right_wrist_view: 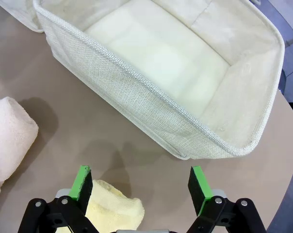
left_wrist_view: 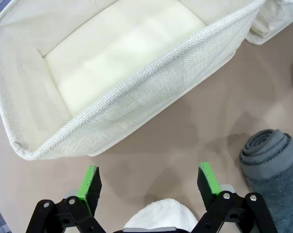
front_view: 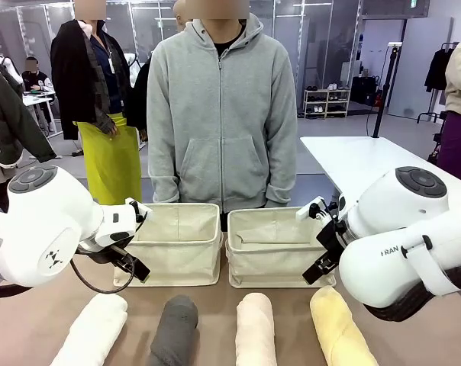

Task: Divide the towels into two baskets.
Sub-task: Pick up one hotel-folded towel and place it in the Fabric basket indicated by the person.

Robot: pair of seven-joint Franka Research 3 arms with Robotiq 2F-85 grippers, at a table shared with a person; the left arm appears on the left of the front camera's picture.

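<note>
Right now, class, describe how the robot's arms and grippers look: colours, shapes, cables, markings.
The left arm and right arm are white rounded shells with dark grey joint caps. The right shows black "FRAN" lettering; the left a small black logo and a looping black cable. The left gripper and right gripper are black with green pads.

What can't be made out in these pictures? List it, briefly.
1. Front view: the bottom edge cuts off the near ends of the white towel, grey towel, cream towel and yellow towel.
2. Front view: front walls hide the floors of the left basket and right basket.
3. Left wrist view: the left gripper covers most of the white towel.
4. Right wrist view: the right gripper covers most of the yellow towel.
</note>
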